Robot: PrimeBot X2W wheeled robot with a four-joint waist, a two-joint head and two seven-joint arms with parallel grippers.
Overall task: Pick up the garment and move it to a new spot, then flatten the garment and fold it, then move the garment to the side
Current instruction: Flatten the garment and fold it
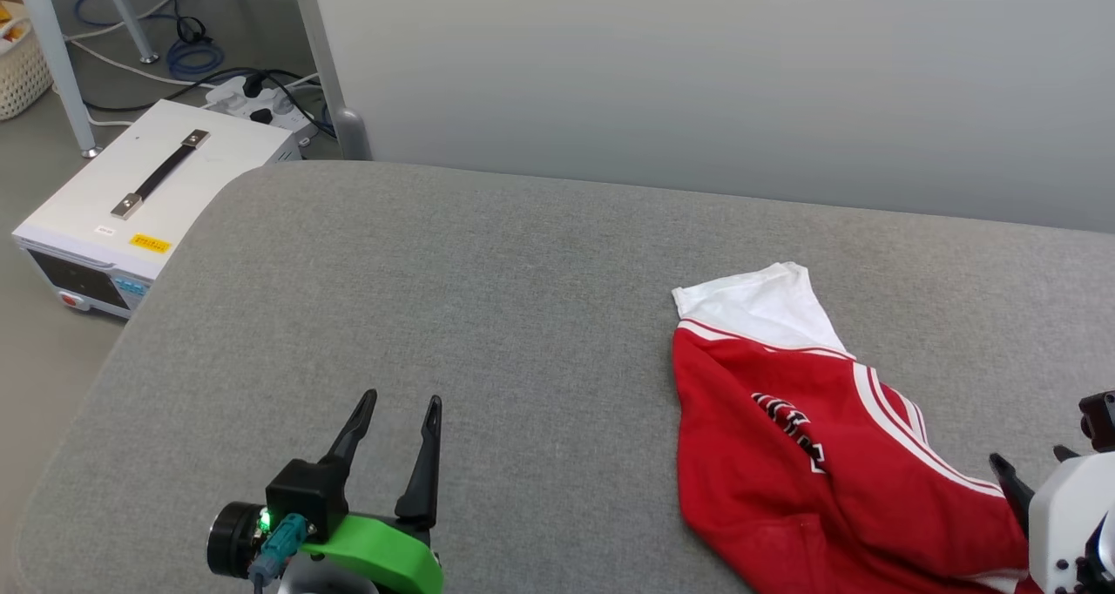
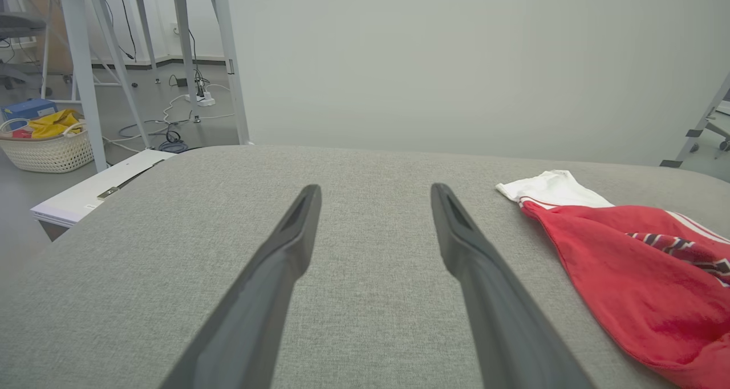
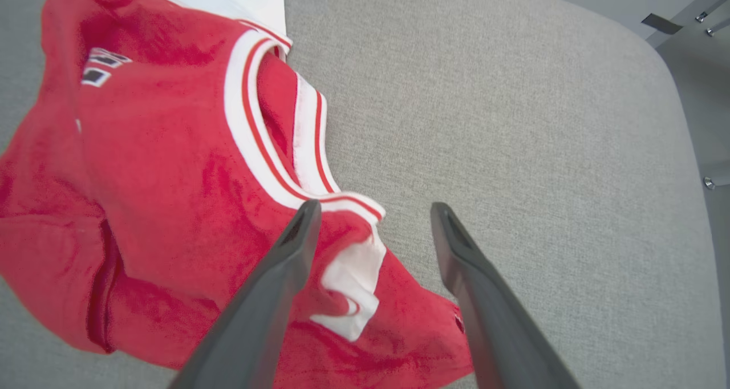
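Garment (image 1: 784,455): red jersey, crumpled loosely on the right part of the counter (image 1: 523,298), toward the near edge.
Sleeve (image 1: 758,302): white with red-white trim, lying flat at the far end of the garment.
Collar (image 3: 268,149): red-white striped, open and facing up in the right wrist view, along the side of the garment next to bare counter.
Lettering (image 1: 788,428): black with white outline, half lost in a fold, not readable.
Left tool (image 1: 402,398): fingers spread wide, nothing between them; over bare counter at the lower left of the head view, well apart from the garment, pointing toward the far edge.
Right tool (image 3: 376,205): fingers spread wide, nothing gripped; over the near corner of the garment, one finger across red cloth just beside the collar, the other across the cloth's edge and bare counter. Contact with the cloth: cannot tell.
Counter surface: grey woven cover, rounded corners.
Backdrop: pale grey partition (image 1: 697,71) behind the far edge.
Floor at left: white case (image 1: 148,185) with a black handle, power strip (image 1: 253,97) with cables, woven basket (image 2: 48,149) holding something yellow.
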